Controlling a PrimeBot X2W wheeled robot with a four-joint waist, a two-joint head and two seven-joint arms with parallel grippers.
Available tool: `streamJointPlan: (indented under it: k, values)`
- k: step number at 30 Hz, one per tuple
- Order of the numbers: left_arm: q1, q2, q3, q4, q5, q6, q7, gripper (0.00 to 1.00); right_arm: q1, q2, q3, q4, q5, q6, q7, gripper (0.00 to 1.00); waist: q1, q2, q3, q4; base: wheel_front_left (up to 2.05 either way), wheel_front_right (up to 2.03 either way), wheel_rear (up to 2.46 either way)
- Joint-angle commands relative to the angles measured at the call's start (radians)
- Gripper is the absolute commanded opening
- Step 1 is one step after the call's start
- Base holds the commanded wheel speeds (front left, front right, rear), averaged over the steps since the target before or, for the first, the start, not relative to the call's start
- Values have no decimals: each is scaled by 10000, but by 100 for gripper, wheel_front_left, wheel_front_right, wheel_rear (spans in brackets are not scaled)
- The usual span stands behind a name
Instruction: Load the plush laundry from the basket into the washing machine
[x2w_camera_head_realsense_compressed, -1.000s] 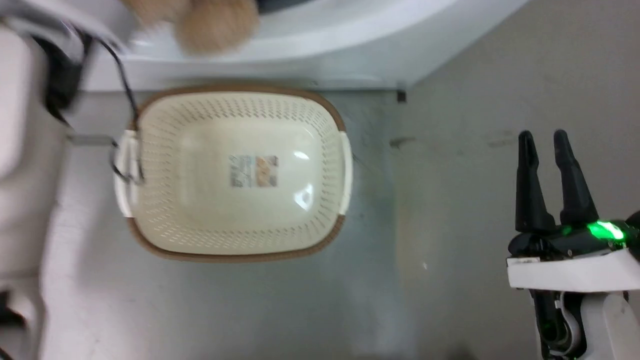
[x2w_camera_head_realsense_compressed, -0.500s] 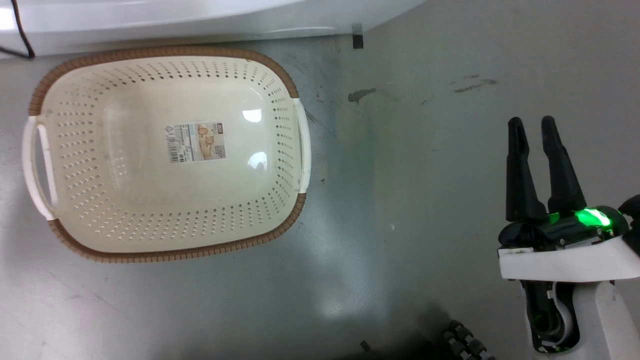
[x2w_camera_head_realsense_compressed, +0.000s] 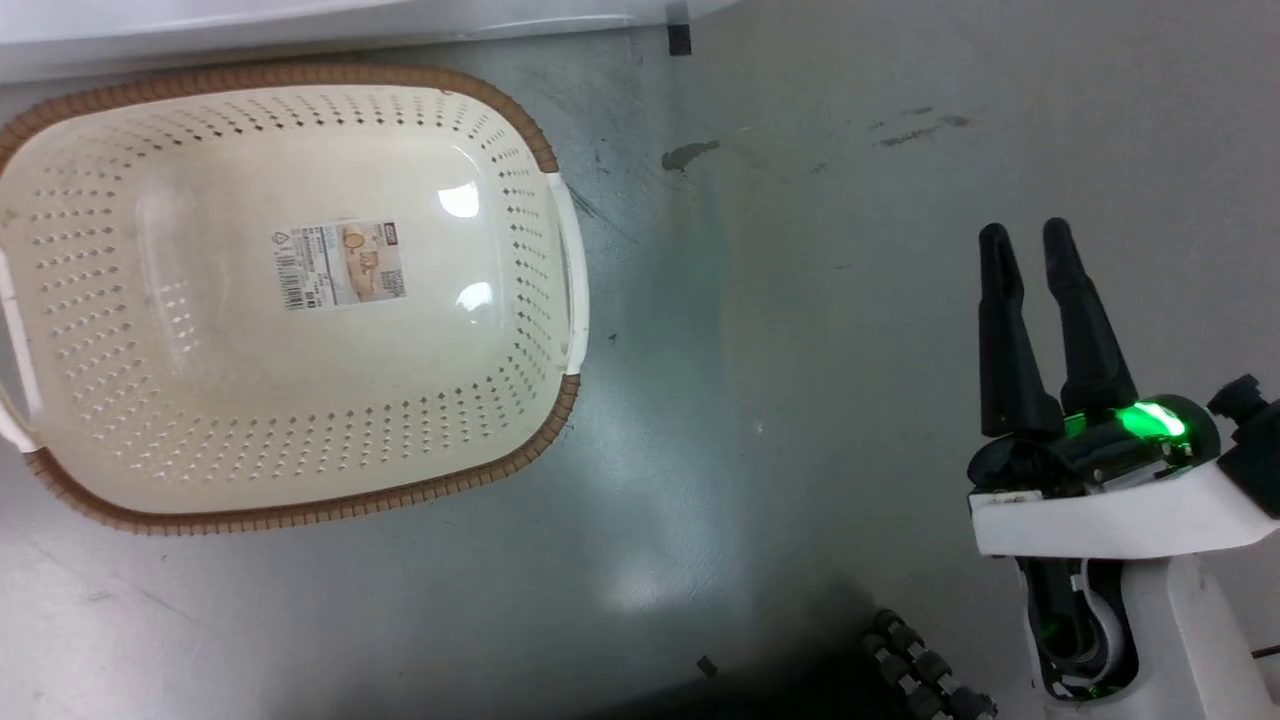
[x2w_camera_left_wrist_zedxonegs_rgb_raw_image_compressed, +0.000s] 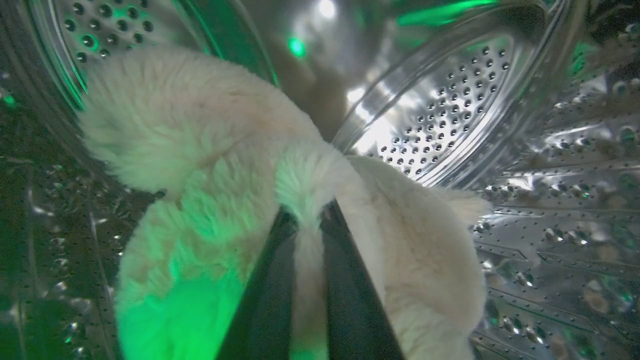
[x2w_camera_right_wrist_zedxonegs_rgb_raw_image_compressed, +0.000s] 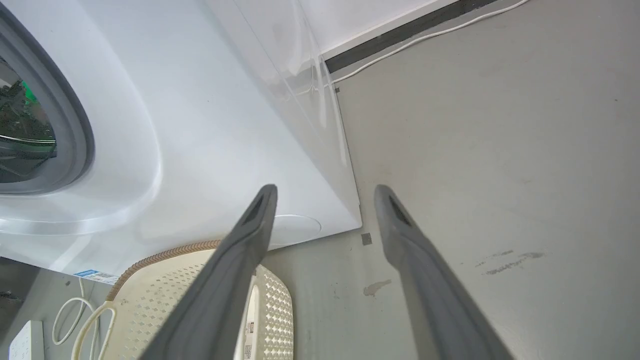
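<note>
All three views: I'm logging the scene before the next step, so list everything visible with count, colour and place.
plush laundry: one, beige, inside the drum.
washing machine: one, white with steel drum, behind the basket.
basket: one, cream with brown rim, on the floor.
sticker: one, white, on the basket's bottom.
floor: one, grey, stained.
left gripper: one, dark, shut on the plush laundry.
right gripper: one, dark, open, right of the basket.

Basket (x2w_camera_head_realsense_compressed: 505, 330): cream, dotted with small holes; brown woven-look rim; white handles.
Sticker (x2w_camera_head_realsense_compressed: 340, 265): white and tan print.
Plush laundry (x2w_camera_left_wrist_zedxonegs_rgb_raw_image_compressed: 200, 130): pale beige fur, tinted green near my left hand (x2w_camera_left_wrist_zedxonegs_rgb_raw_image_compressed: 306, 220).
Drum (x2w_camera_left_wrist_zedxonegs_rgb_raw_image_compressed: 440, 110): shiny steel, rows of holes.
Washing machine (x2w_camera_right_wrist_zedxonegs_rgb_raw_image_compressed: 210, 125): white; grey gasket (x2w_camera_right_wrist_zedxonegs_rgb_raw_image_compressed: 75, 125).
Floor (x2w_camera_head_realsense_compressed: 800, 300): grey, dark smudges.
My right hand (x2w_camera_head_realsense_compressed: 1024, 232): black fingers, green light.
</note>
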Motion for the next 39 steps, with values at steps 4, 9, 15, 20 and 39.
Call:
streamJointPlan:
  k: [4, 9, 15, 20, 39]
  values:
    - [-432, -74, -150, 515, 92, -11, -29, 0, -92, 7, 82, -38, 153, 8, -44, 100, -1, -1, 124, -76, 0, 0, 0]
    - [-461, -191, -441, 1231, 127, -120, 350, 45, -140, 7, 82, -35, 220, 8, -44, 100, -1, -1, 191, -66, 0, 0, 0]
    - [-479, -265, -653, 1595, 202, -161, -66, 100, -221, 7, -86, -18, 190, 8, -44, 100, -1, -1, 110, 67, 0, 0, 0]
    - [-154, -454, -842, 1815, 159, -248, -425, 100, -311, 7, -373, 22, 60, 8, -44, 100, -1, -1, -246, 381, 0, 0, 0]
    - [3888, -1398, -1356, 928, -289, -396, -840, 100, 459, 7, -1033, 290, -905, 8, -44, 100, -1, -1, -3514, 1956, 0, 0, 0]
